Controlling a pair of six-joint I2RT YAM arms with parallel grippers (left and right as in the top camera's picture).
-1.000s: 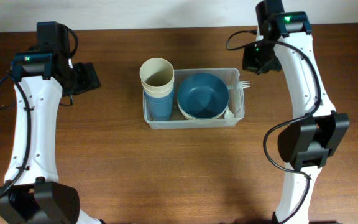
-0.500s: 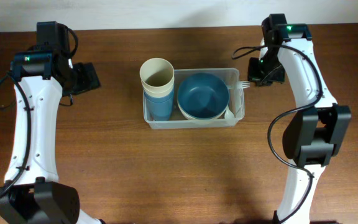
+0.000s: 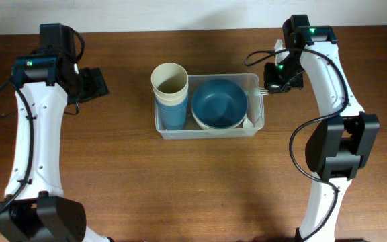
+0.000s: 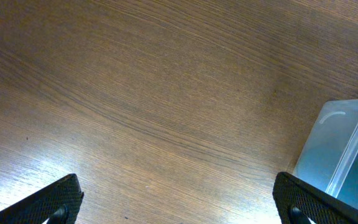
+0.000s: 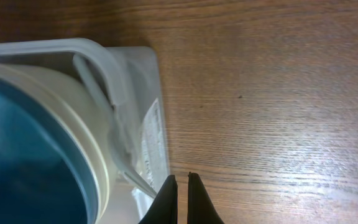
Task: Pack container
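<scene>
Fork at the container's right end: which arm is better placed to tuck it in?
Right, probably. The right gripper, shut, hangs just outside the container's right wall, close to the white fork. The left gripper stands open over the table beyond the container's left end.

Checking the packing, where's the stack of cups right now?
Overhead view: the stack of cups, cream one on top, sits in the left end of the clear container, right beside the blue bowl.

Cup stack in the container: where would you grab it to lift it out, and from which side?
Likely the rim of the cream top cup, from above, one finger inside: its mouth faces up and stands clear above the container, while the blue bowl crowds its right side.
</scene>
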